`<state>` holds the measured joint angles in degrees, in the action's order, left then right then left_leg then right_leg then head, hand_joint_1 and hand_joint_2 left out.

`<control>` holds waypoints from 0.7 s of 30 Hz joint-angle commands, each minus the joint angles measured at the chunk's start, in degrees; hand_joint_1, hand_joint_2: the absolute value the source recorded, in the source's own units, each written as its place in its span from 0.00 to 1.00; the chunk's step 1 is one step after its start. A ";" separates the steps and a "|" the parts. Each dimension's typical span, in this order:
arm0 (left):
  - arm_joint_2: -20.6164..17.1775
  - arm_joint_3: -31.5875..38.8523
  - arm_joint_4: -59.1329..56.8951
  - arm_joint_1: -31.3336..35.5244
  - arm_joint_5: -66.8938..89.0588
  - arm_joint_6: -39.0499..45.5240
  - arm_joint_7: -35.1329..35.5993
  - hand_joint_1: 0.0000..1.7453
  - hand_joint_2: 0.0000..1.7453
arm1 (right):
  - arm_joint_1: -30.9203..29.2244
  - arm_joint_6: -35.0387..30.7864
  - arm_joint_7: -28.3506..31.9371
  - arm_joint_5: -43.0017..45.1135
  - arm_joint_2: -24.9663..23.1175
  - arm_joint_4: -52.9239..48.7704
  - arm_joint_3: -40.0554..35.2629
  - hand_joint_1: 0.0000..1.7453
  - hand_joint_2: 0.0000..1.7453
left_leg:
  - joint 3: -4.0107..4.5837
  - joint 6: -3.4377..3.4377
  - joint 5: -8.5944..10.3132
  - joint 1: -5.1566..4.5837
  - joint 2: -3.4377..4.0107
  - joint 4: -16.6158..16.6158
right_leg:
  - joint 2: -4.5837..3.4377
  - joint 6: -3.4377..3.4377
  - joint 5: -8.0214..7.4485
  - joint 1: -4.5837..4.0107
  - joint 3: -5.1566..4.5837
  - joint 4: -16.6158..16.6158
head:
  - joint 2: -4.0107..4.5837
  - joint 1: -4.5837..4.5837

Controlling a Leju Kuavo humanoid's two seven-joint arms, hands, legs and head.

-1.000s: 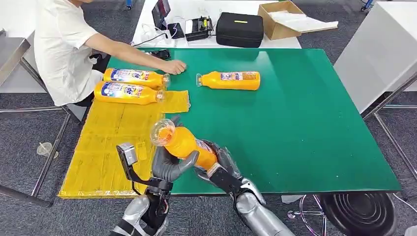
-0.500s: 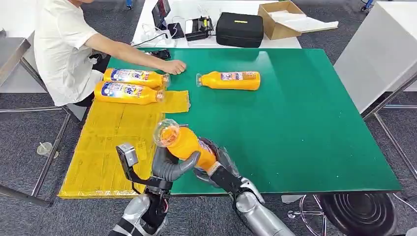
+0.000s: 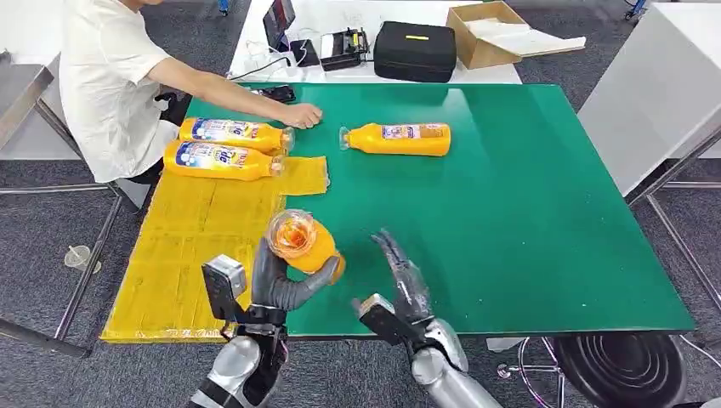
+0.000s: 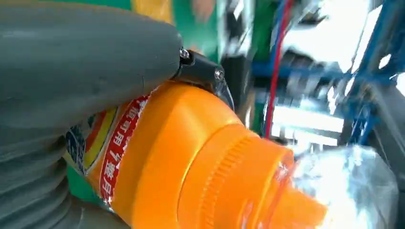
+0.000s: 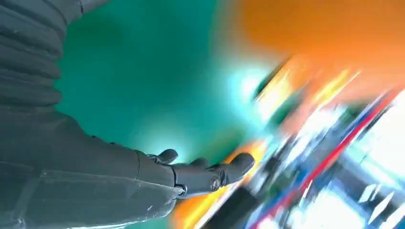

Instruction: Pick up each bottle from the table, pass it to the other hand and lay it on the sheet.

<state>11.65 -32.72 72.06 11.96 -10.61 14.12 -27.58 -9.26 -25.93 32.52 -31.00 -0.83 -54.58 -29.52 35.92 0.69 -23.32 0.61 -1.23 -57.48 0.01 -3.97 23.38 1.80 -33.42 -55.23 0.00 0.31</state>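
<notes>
The left robot hand (image 3: 281, 285) is clamped round an orange bottle (image 3: 302, 242), cap end up, over the worktop's (image 3: 527, 212) near edge beside the yellow sheet (image 3: 195, 246). That looks ready for laying down. The right robot hand (image 3: 404, 285) hangs alongside, fingers spread and empty. Another bottle (image 3: 398, 138) waits near the far edge.

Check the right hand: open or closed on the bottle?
Open. The right hand is off the bottle, fingers stretched out over the green table; the left hand alone grips the bottle.
</notes>
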 commanded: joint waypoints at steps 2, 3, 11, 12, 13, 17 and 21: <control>-5.98 6.74 4.78 -3.04 19.49 13.92 -1.55 1.00 1.00 | 6.72 -14.07 1.48 -8.17 0.69 1.40 25.00 0.00 1.00 | -0.19 -0.01 -0.05 -0.01 0.09 0.08 | -0.02 0.15 0.05 -0.02 0.17 0.07 | 0.00 -0.02; -6.80 7.61 4.07 -3.10 27.04 18.44 -1.01 1.00 1.00 | 7.84 -14.07 3.74 -9.57 -0.81 -0.28 30.34 0.00 1.00 | -0.35 -0.03 -0.14 0.02 0.15 0.07 | -0.04 0.27 0.12 -0.07 0.33 0.06 | 0.00 0.00; -9.38 10.30 -19.67 5.48 60.84 22.44 12.04 1.00 1.00 | 10.45 -11.84 7.48 -4.57 -2.60 -4.34 31.32 0.00 1.00 | -0.32 -0.03 -0.07 0.04 0.11 0.12 | -0.01 0.23 0.07 -0.08 0.27 0.10 | 0.00 -0.02; -9.33 10.22 -24.12 7.60 63.78 22.83 13.29 1.00 1.00 | 9.70 -12.07 7.48 -4.43 -2.56 -3.15 29.90 0.00 1.00 | -0.19 -0.02 -0.05 0.04 0.15 0.08 | -0.07 0.17 0.03 -0.07 0.11 0.06 | 0.00 -0.02; -9.09 10.77 -26.04 8.43 63.48 23.45 12.21 1.00 1.00 | 9.27 -12.76 7.48 -4.01 -2.50 -2.31 29.19 0.00 1.00 | -0.32 -0.04 -0.04 0.05 0.18 0.13 | -0.07 0.26 0.01 -0.10 0.22 0.10 | 0.00 0.00; -8.33 11.70 -40.44 15.77 66.62 18.74 14.61 1.00 1.00 | 7.56 -12.91 7.48 -1.10 -1.62 0.87 22.91 0.00 0.00 | -0.21 -0.04 0.02 0.07 0.16 0.08 | -0.05 0.23 -0.04 -0.10 0.11 0.07 | 0.00 -0.02; -8.38 11.84 -40.92 16.09 66.48 18.79 14.27 1.00 1.00 | 7.35 -13.10 7.48 -0.92 -1.67 1.21 22.68 0.00 0.00 | -0.26 -0.08 0.00 0.09 0.25 0.04 | -0.11 0.28 -0.05 -0.13 0.15 0.06 | 0.00 -0.02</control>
<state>4.00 -22.16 50.26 19.31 55.80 34.35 -13.42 0.64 -35.01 39.89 -32.67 -2.32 -58.53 -2.80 35.95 0.65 -23.21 0.63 -1.16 -57.47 -0.02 -3.93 23.27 1.78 -33.52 -55.24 0.00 0.28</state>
